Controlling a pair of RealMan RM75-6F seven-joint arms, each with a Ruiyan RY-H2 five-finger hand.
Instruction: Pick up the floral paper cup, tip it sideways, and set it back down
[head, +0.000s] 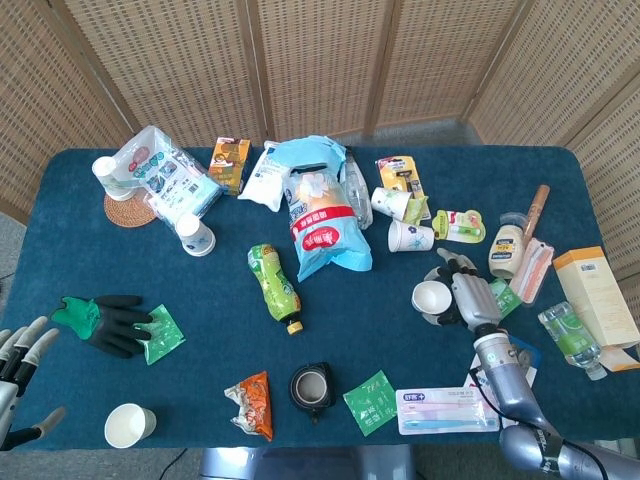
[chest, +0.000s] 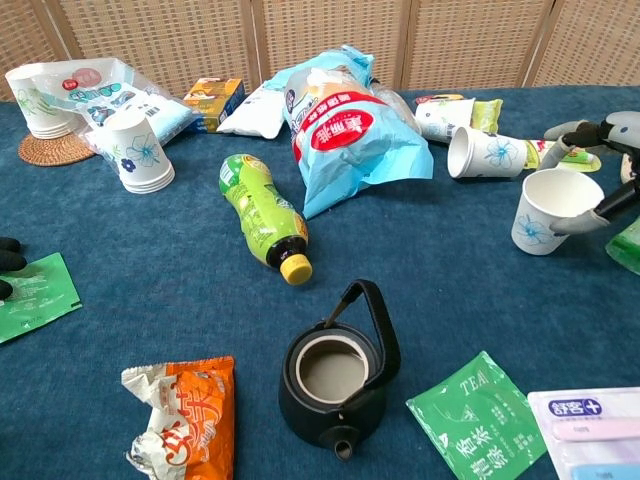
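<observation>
Chest view showed the right hand at the frame's right edge gripping the white floral paper cup, nearly upright and still resting on the blue counter, while the left hand lay spread, lower left.

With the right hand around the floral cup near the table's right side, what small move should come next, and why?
Probably lift a little, then roll the wrist to tip it. The right hand holds the floral cup, which is only slightly tilted, its mouth mostly up and its base still on the cloth. Another cup lies on its side just behind, so tipping toward open cloth seems safer.
</observation>
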